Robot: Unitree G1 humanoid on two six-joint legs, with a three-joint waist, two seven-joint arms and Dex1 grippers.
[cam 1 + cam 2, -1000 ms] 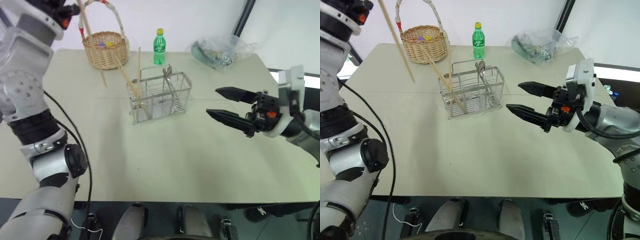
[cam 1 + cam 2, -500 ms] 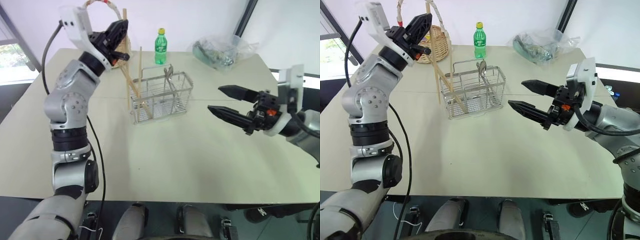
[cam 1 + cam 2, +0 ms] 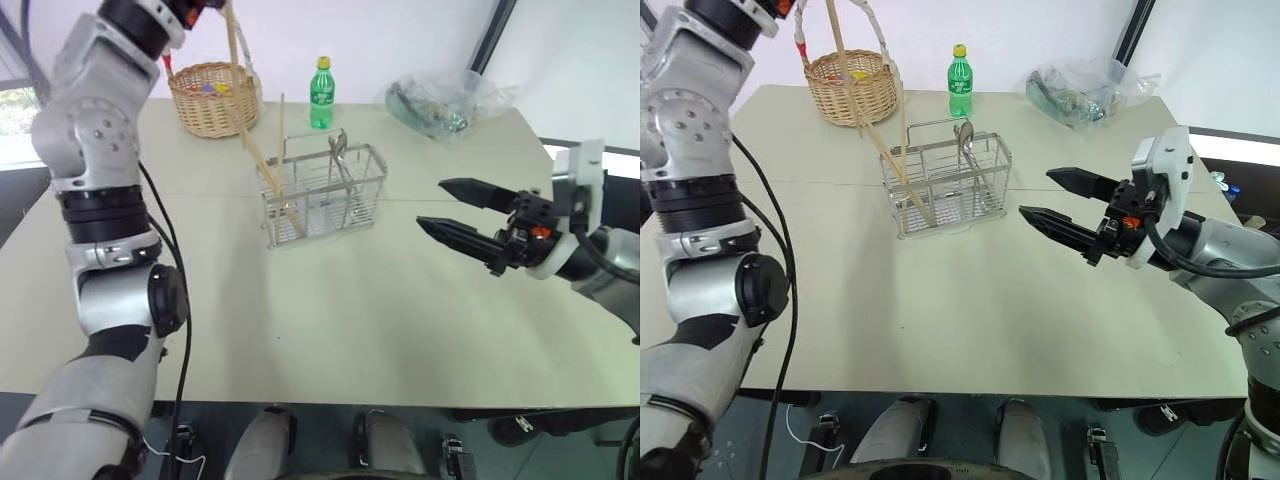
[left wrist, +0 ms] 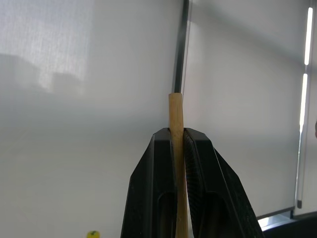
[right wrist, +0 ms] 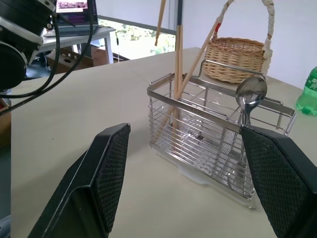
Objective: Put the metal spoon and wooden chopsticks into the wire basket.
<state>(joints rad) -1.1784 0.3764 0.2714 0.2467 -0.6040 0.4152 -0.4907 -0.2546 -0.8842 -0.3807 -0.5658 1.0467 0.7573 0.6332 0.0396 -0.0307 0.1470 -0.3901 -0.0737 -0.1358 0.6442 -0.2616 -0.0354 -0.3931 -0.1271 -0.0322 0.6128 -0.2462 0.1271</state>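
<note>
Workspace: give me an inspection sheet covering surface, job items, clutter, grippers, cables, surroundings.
Surface: beige table, bare in front of the wire basket.
Job's things: wire basket stands mid-table; metal spoon upright inside it, bowl up; three wooden chopsticks lean in its left end; a fourth chopstick is held up in the air.
Clutter: wicker basket, green bottle, plastic bag along the far edge.
Grippers: left gripper shut on the fourth chopstick; right gripper open, empty, to the right of the wire basket.
Cables: black cable along the left arm.
Surroundings: white wall.
</note>
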